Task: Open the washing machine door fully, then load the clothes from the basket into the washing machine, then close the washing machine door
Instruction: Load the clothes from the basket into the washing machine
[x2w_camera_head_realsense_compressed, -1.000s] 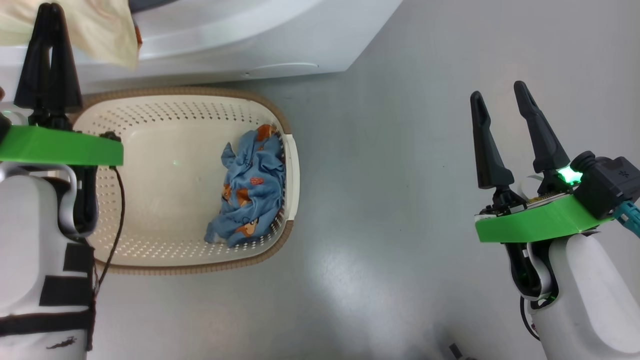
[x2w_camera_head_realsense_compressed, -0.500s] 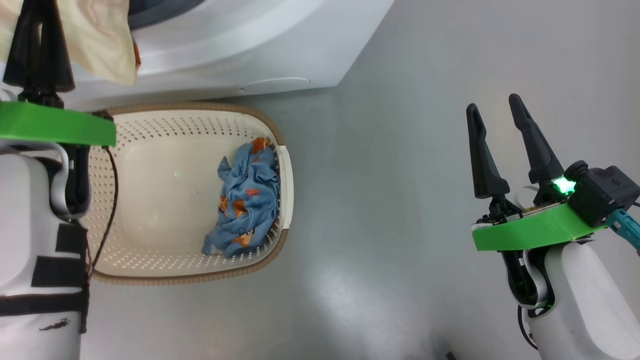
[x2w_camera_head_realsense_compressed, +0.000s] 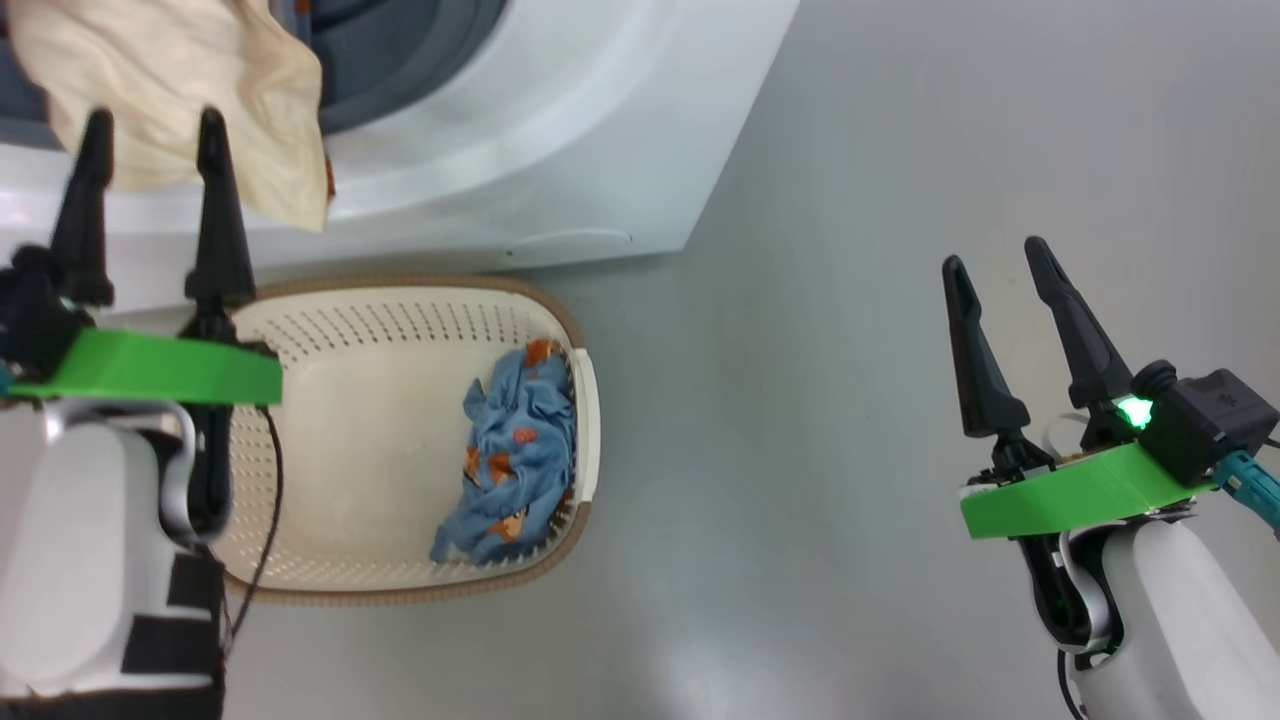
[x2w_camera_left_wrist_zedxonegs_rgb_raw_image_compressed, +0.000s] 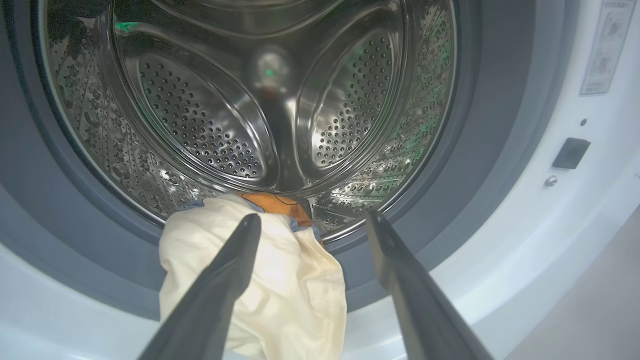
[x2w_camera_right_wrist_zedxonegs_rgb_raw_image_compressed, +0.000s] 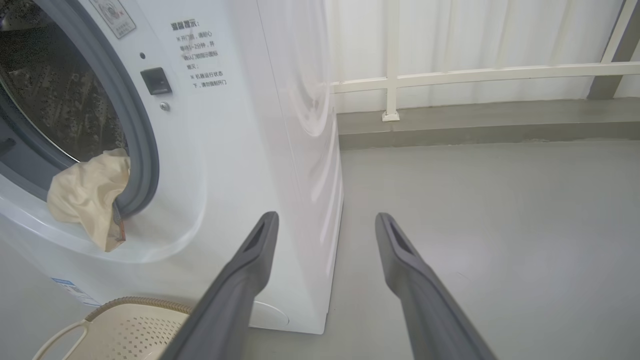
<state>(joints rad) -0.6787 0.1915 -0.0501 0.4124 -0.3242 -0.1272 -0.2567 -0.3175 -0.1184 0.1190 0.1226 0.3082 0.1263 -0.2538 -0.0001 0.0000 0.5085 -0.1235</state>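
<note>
The left gripper (x2w_camera_head_realsense_compressed: 154, 125) is up at the mouth of the washing machine (x2w_camera_head_realsense_compressed: 560, 130). Its fingers are wide apart and hold nothing. A cream cloth (x2w_camera_head_realsense_compressed: 200, 80) hangs over the grey rubber ring (x2w_camera_left_wrist_zedxonegs_rgb_raw_image_compressed: 475, 125), part of it in the steel drum (x2w_camera_left_wrist_zedxonegs_rgb_raw_image_compressed: 210, 125) and part hanging down the white front. I think the fingers are spread to let the cloth drop in. It looks like it needs a push, or it may slip back out. One finger lies in front of the cloth in the left wrist view, so I cannot tell how much of it is inside. A bit of orange and blue peeks out at its top edge.

The mouth is clear, so the door must be open — how far, I cannot tell.

The basket (x2w_camera_head_realsense_compressed: 350, 420) sits on the floor (x2w_camera_head_realsense_compressed: 850, 400), right against the front of the machine, so the trip up is short. The left arm covers its left side. The blue clothes (x2w_camera_head_realsense_compressed: 520, 450) lie bunched against its right wall. They are too crumpled to count.

The right gripper (x2w_camera_head_realsense_compressed: 992, 255) is well off to the right, over bare floor, fingers wide and empty — it seems to be waiting out of the way.
</note>
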